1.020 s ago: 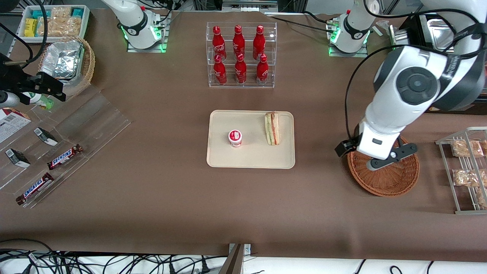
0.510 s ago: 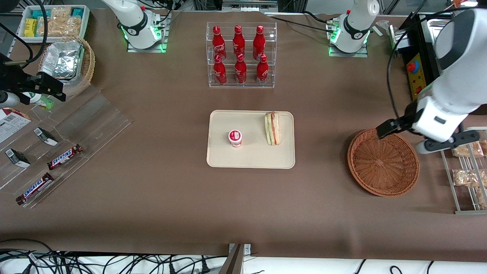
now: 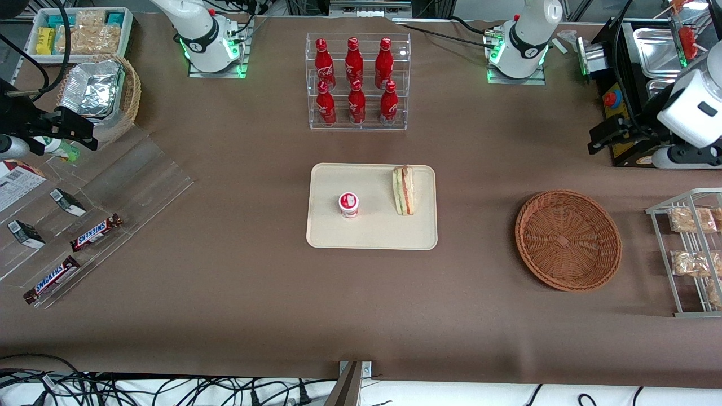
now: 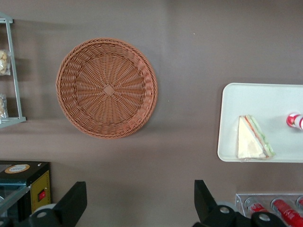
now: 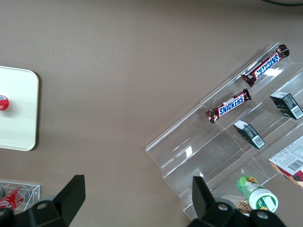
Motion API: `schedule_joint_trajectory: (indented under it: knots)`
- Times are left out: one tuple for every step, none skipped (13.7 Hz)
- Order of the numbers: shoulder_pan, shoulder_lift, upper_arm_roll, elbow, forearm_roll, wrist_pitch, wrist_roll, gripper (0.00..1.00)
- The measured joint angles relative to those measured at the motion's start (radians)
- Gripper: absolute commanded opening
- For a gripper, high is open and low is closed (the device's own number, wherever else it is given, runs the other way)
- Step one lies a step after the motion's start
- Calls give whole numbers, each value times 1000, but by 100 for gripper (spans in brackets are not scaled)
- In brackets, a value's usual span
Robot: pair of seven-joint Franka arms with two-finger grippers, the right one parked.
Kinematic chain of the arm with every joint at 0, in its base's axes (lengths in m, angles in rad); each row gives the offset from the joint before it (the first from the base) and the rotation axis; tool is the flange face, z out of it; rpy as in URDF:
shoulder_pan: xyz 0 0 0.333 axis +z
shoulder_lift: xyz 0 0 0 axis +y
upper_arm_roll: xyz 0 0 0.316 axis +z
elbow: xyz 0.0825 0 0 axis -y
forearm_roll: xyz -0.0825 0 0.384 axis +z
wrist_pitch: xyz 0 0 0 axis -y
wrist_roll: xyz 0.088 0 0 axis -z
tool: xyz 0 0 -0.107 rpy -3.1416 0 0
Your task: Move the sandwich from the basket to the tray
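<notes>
The sandwich [image 3: 403,190], a wrapped wedge with red and green filling, lies on the cream tray [image 3: 372,234] near its edge toward the working arm's end. It also shows in the left wrist view [image 4: 253,139], on the tray [image 4: 260,101]. The round reddish-brown wicker basket [image 3: 568,239] holds nothing and also shows in the wrist view [image 4: 106,87]. My left gripper [image 3: 672,156] hangs high above the table, farther from the camera than the basket, by the black box. Its fingers [image 4: 72,204] stand wide apart with nothing between them, the gripper [image 4: 139,201] over bare tablecloth.
A small red-lidded cup [image 3: 348,204] stands on the tray beside the sandwich. A clear rack of red bottles [image 3: 357,82] stands farther back. A wire rack of tan snacks [image 3: 691,254] is beside the basket. A black box with a red button [image 3: 617,113] is near the gripper.
My left gripper has risen from over the basket and moved away toward the working arm's end of the table, farther from the camera. The basket now shows fully. The sandwich has not moved.
</notes>
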State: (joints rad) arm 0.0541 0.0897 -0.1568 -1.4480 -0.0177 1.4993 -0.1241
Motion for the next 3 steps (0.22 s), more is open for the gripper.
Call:
schedule_joint_trajectory:
  knots:
    - [-4,-5,0,-1,0,-5,9,100]
    - [-6,-7,0,-2,0,-8,16,100]
    - [-7,-6,0,-3,0,-9,19,100]
